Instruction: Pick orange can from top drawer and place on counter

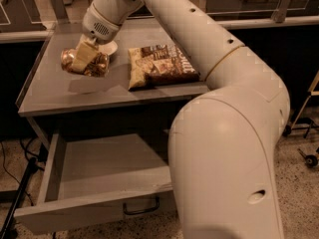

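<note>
At the far left, a dark rod or cable (17,198) is slanting down across the speckled floor beside the top drawer (50,171), which is standing pulled out beneath the counter (55,96) with its grey inner floor showing. A dark wire handle (141,208) is hanging on the drawer's flat front panel.

Over the left part of the counter, the hand (83,59) is reaching down from above. Its pale fingers (81,54) are pinching the orange can (99,64) across its dented sides. The can is lying tilted in the grip, shiny gold and brown. It appears to be hanging just above the counter, with a soft shadow falling on the grey top below it. Just behind the can, a small white bowl (109,48) is sitting on the counter, partly hidden by the hand's wrist.

Toward the middle, a yellow-brown snack bag (159,66) is lying flat on the counter, near the can but apart from it. Its right end is passing behind the arm.

The robot's large cream arm (229,133) is filling the right half of the view, arching from the lower right up and over to the hand. At the far right edge, a small wheel (311,159) is resting on the floor.
</note>
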Robot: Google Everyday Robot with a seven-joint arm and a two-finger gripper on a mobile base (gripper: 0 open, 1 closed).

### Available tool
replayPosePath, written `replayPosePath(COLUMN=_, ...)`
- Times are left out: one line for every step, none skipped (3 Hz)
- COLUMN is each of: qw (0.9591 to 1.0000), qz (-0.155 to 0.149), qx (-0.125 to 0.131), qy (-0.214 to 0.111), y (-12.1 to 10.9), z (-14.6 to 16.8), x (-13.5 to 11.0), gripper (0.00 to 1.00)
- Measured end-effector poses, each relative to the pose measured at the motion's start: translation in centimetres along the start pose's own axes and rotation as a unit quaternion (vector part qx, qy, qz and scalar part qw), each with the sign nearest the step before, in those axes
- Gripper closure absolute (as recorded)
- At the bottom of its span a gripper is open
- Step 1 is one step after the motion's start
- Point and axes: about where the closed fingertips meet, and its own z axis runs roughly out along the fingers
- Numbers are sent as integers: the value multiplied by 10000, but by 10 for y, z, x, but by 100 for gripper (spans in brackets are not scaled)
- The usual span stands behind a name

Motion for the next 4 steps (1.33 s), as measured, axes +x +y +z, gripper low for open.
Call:
replayPosePath(qw=9997, qz=251, qx=-7, qy=-14, y=-7, z=10, x=13, gripper=100)
replayPosePath(qw=9992, qz=391, qx=33, qy=6, y=-18, z=13, x=19, gripper=100)
replayPosePath(qw=9989, qz=459, qx=59, qy=28, y=-27, z=15, x=22, gripper=100)
replayPosePath(qw=9987, qz=501, qx=88, qy=36, y=-33, z=15, x=26, gripper=100)
